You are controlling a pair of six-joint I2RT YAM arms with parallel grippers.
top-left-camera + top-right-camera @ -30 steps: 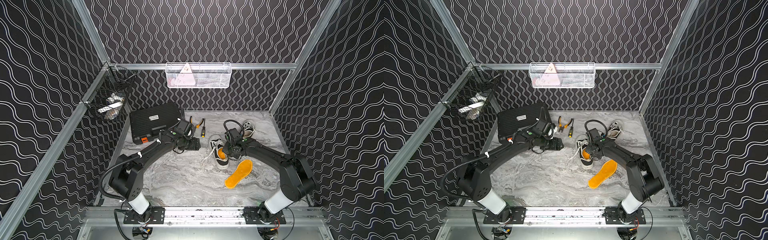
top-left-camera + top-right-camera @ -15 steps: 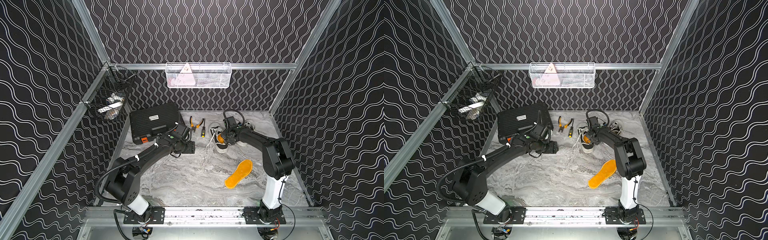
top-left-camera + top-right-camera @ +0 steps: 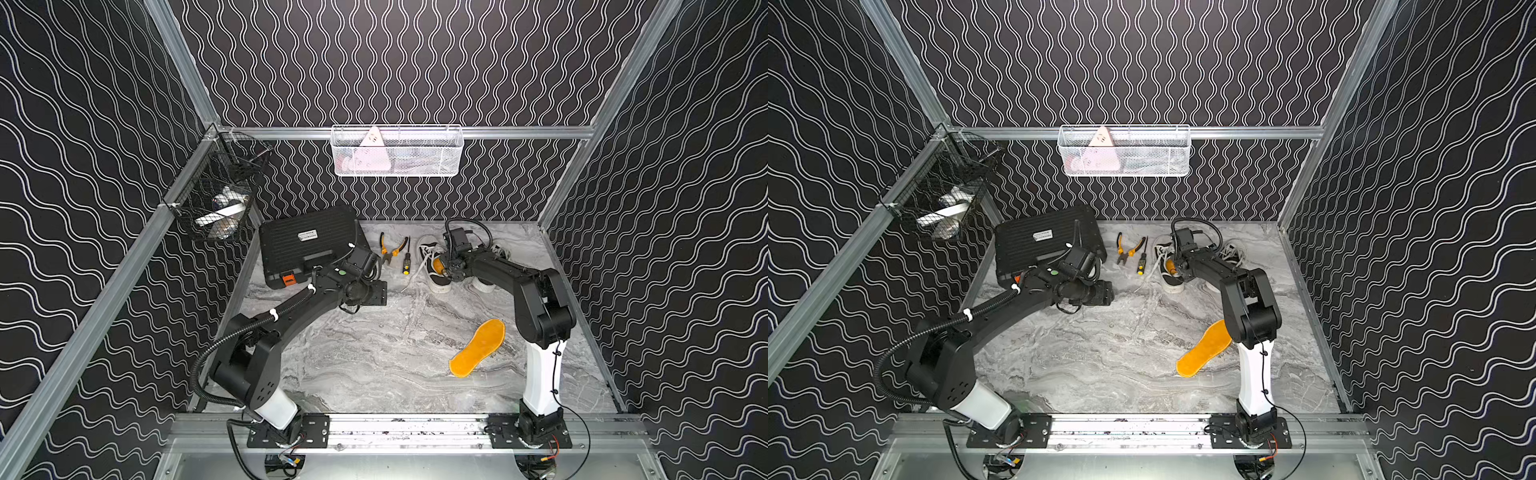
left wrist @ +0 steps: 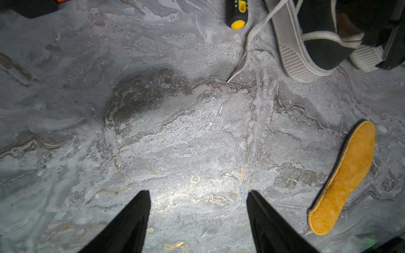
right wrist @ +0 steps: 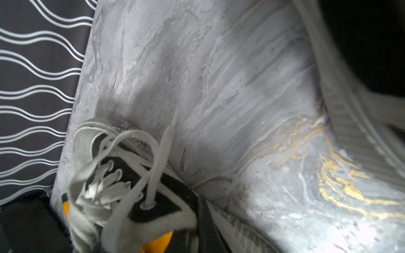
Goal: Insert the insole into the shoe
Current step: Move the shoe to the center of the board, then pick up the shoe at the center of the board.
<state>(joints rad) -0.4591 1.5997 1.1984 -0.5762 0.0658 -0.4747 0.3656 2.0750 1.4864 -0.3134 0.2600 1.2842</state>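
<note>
right gripper (image 3: 444, 268) clenched thin on the collar of a black shoe (image 3: 434, 279), at about one o'clock on the marble table (image 3: 374, 374), taking twelve as the back wall. in the right wrist view one dark finger (image 5: 203, 219) lies against the shoe's white-edged rim, beside loose white laces (image 5: 122, 175). an orange insole (image 3: 437, 265) shows inside that shoe. a lace end (image 4: 247, 50) trails onto the table toward seven o'clock. a second shoe (image 3: 484, 284) sits just at three o'clock of the first, partly hidden under the right arm.

the loose insole (image 3: 478, 347), orange and fuzzy, lies flat on the table at about five o'clock from the right gripper. it is well apart from both shoes, touches nothing, and its long axis runs from seven to one o'clock.

left gripper (image 3: 376, 293) hangs released at nine o'clock of the held shoe, with its jaws spread over bare marble and nothing between them. a screwdriver (image 3: 406, 259) and pliers (image 3: 390, 249) lie at one o'clock of it, and a black case (image 3: 307, 245) at eleven.

on the back wall hangs a white wire basket (image 3: 397, 151). a black wire basket (image 3: 216, 199) hangs at the ten o'clock corner.
</note>
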